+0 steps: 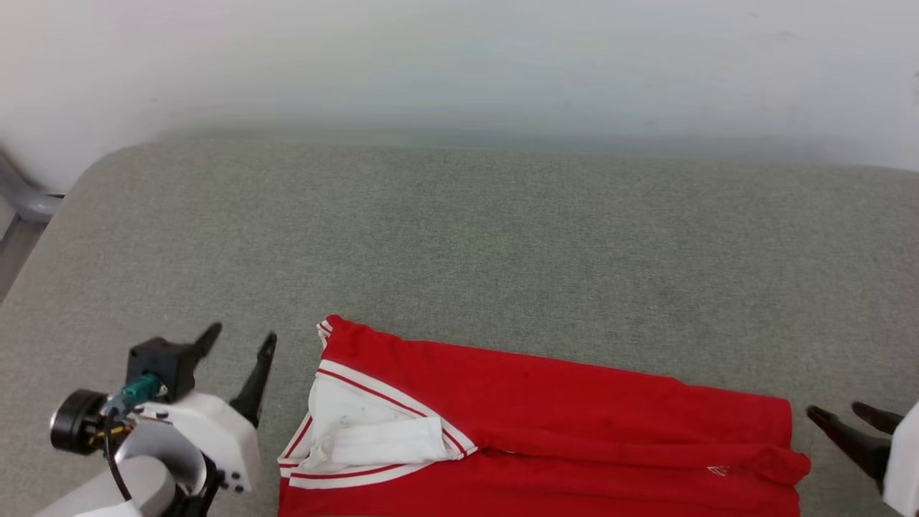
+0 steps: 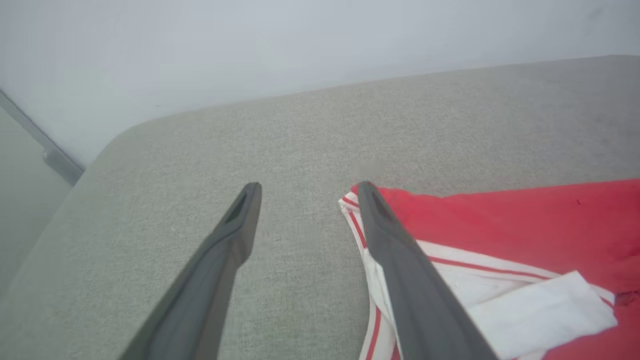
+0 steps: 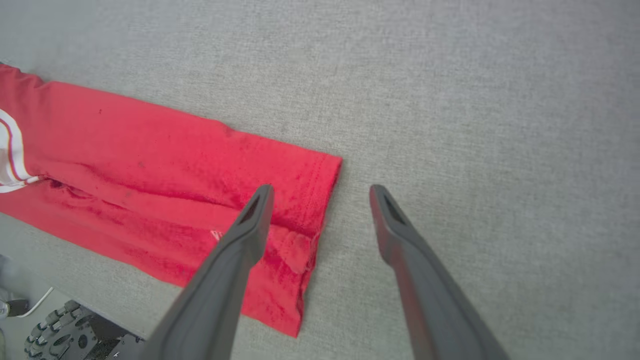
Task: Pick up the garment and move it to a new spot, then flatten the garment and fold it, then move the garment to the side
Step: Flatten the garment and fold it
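— What do we have underneath everything here?

— We see a grey padded surface (image 1: 502, 230) covered in woven fabric, with a rounded corner (image 1: 108, 161) at its far left.

— And what do we find lying on it?

— The garment (image 1: 560, 409), a red jersey, folded into a long band along the near side. Its white neckline (image 1: 373, 434), edged with red-striped trim, lies on top at the left end. Its hem (image 1: 788, 424) is at the right end.

— Does it lie flat?

— Mostly. We notice soft creases and a rumpled fold near the hem.

one garment (image 1: 560, 402), two hands (image 1: 243, 333) (image 1: 834, 409), one surface (image 1: 502, 237)
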Tool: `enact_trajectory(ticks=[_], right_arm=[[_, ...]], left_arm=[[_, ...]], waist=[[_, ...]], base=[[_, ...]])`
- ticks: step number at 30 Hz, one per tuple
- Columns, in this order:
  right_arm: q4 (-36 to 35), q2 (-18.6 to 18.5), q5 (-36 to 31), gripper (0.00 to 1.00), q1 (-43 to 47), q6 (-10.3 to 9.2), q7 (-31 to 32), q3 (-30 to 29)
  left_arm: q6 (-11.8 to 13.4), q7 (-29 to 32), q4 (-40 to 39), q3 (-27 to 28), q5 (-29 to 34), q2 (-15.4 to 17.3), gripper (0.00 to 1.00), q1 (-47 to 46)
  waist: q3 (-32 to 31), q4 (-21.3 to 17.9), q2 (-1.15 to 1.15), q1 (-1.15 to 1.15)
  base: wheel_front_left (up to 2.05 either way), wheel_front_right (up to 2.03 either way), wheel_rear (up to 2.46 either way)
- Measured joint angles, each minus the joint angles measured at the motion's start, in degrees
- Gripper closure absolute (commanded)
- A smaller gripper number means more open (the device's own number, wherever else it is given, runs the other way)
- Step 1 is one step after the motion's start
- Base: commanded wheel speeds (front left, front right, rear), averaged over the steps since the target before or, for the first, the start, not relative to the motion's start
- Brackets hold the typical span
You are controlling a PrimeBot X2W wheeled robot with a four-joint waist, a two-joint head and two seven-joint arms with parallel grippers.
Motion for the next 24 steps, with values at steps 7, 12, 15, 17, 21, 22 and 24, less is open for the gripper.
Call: enact_trajectory(ticks=[7, 12, 15, 17, 21, 22, 24], right_arm=[[4.31, -1.48, 0.88, 0.0, -0.2, 0.0, 8.73, -2.35], [7.55, 1.37, 1.72, 0.0, -0.79, 0.0, 12.2, -3.3], [8.34, 2.59, 1.91, 0.0, -0.8, 0.0, 12.41, -2.85], [8.68, 3.12, 2.02, 0.0, -0.79, 0.0, 12.61, -2.16], [9.8, 4.15, 2.43, 0.0, -1.05, 0.0, 11.69, -1.12], [10.27, 4.38, 2.47, 0.0, -1.29, 0.0, 11.2, -0.8], [11.7, 5.0, 2.77, 0.0, -1.67, -0.01, 9.88, 0.31]], left_arm=[[6.13, -0.09, -6.77, 15.94, 11.63, -3.83, 0.0, 7.53], [7.51, -0.09, -10.32, 29.0, 23.14, -10.1, 0.0, 16.63], [6.57, -0.09, -10.99, 33.25, 26.89, -13.54, 0.0, 19.78], [5.37, -0.09, -11.15, 36.02, 29.06, -15.88, 0.0, 21.73], [2.5, -0.1, -11.57, 41.08, 33.74, -20.79, 0.0, 24.38], [1.65, -0.1, -11.67, 42.11, 35.05, -22.01, 0.0, 25.08], [-0.94, -0.1, -11.6, 45.2, 38.6, -25.82, 0.0, 26.76]], waist=[[0.62, 1.86, 0.0, 0.0], [1.85, 4.1, 0.0, 0.0], [2.56, 4.88, 0.0, 0.0], [3.03, 5.27, 0.0, 0.0], [3.89, 5.93, 0.0, 0.0], [4.12, 6.06, 0.0, 0.0], [4.66, 6.4, 0.0, 0.0]], base=[[0.0, 0.0, 0.0], [0.0, 0.0, 0.0], [0.0, 0.0, 0.0], [0.0, 0.0, 0.0], [0.0, 0.0, 0.0], [0.0, 0.0, 0.0], [0.0, 0.0, 0.0]])
